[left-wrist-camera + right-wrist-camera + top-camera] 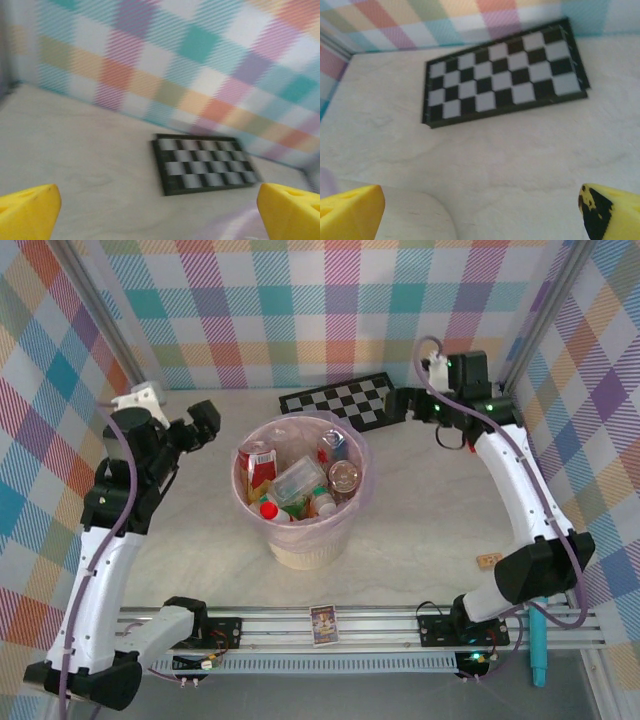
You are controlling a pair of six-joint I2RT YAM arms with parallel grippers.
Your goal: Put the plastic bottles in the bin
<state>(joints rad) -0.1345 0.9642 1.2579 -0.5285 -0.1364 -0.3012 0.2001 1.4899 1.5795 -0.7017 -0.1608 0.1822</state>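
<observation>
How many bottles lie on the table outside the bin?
0. Every bottle in view lies inside the bin. The table around it holds none, though the bin may hide one behind it.

Both arms are white tubes with black joints. A thin purple cable (112, 475) runs along the left arm (95, 570) and the right arm (520, 490). The left gripper (159, 212) and right gripper (480, 212) have fat yellow fingertips (27, 212). One on the right has black smudges (592, 212).
</observation>
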